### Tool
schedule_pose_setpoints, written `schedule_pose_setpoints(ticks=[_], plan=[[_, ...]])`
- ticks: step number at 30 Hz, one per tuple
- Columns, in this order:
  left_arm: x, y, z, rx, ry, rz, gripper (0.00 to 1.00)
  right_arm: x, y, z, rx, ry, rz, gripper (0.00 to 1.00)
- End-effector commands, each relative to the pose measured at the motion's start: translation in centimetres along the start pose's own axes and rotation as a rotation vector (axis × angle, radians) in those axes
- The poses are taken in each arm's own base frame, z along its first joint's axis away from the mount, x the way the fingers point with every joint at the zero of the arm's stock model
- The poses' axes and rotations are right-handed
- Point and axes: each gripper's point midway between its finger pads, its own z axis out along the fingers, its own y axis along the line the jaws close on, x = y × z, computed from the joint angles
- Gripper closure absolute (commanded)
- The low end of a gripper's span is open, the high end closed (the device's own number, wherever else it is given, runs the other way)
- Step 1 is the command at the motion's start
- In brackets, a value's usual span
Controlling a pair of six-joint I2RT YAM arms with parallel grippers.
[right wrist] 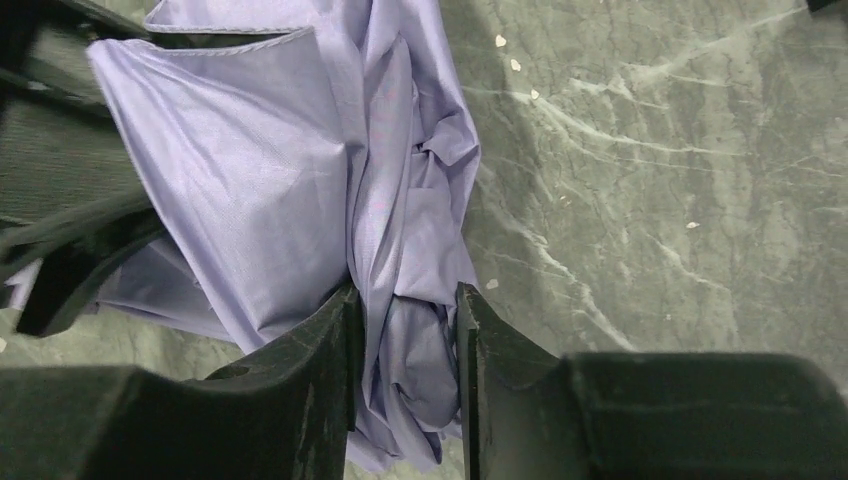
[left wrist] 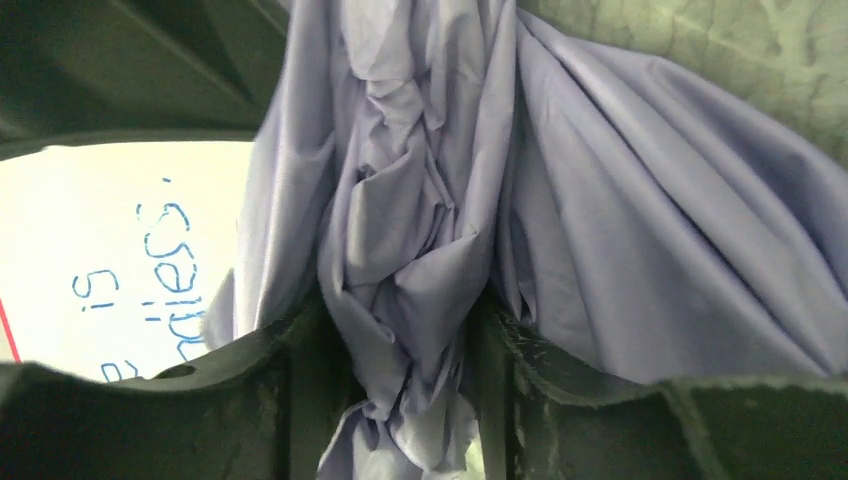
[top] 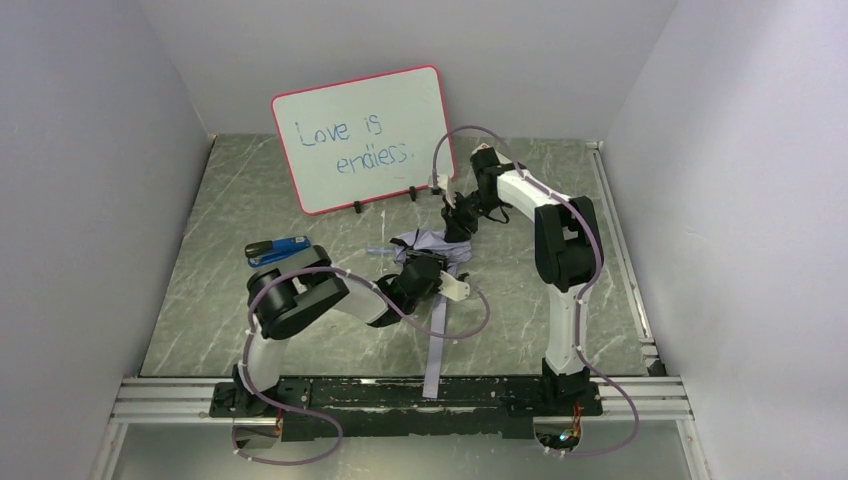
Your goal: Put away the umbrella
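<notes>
Closest to the lens: black fingers (left wrist: 290, 400) of the left tool (left wrist: 400, 330), half open around a crumpled bunch of the pale lavender fabric folding umbrella (left wrist: 620, 220). On the other side: right tool (right wrist: 405, 300) pinched on a gathered fold, cloth touching both fingers.

Umbrella lying around the middle of the green marbled worktop (top: 560, 300), canopy loose and rumpled, just near of the red-framed whiteboard (top: 365, 135). Left tool at its near edge, right tool at its far right edge. Also a long lavender strip (top: 433, 350) trailing toward the near edge; impossible to tell whether strap or sleeve. Shaft and handle hidden under cloth.

Probably the gathering step, with the canopy not yet wound tight and nothing fastened.

To do it well:
- Grip several layers, not one skin of cloth.
- Draw the two holds gently apart to straighten the pleats.
- Twist one way only, to lay the folds flat.
- Avoid hard tugs: probably thin ribs underneath, easy to bend.
- Stay off the whiteboard at the far side.
</notes>
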Motion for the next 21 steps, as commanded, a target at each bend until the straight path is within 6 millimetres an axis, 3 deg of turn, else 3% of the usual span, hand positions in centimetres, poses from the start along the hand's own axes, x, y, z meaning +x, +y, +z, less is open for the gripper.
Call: schedule_pose_setpoints(ticks=[1, 5, 10, 13, 17, 20, 21], plan=[[-2.8, 0.4, -1.6, 0.039, -0.109, -0.075, 0.38, 6.4, -0.9, 3.0, 0.048, 0.205, 0.03, 0.69], [-4.6, 2.3, -3.6, 0.037, -0.18, -0.159, 0.16, 6.4, -1.3, 2.8, 0.074, 0.208, 0.03, 0.73], [-6.2, 4.2, -8.0, 0.081, -0.293, -0.306, 0.09, 6.4, -1.5, 2.4, 0.109, 0.214, 0.011, 0.75], [-6.5, 6.5, -11.5, 0.067, -0.364, -0.472, 0.07, 6.3, -1.6, 1.9, 0.138, 0.213, -0.004, 0.78], [-5.4, 10.6, -15.6, -0.005, -0.422, -0.685, 0.03, 5.9, -1.7, 1.2, 0.198, 0.207, -0.032, 0.81], [-3.3, 13.2, -16.4, -0.01, -0.443, -0.83, 0.03, 5.2, -1.8, 0.5, 0.285, 0.2, -0.079, 0.82], [-1.5, 14.5, -16.0, -0.022, -0.429, -0.896, 0.04, 5.1, -1.6, 0.4, 0.313, 0.203, -0.098, 0.82]])
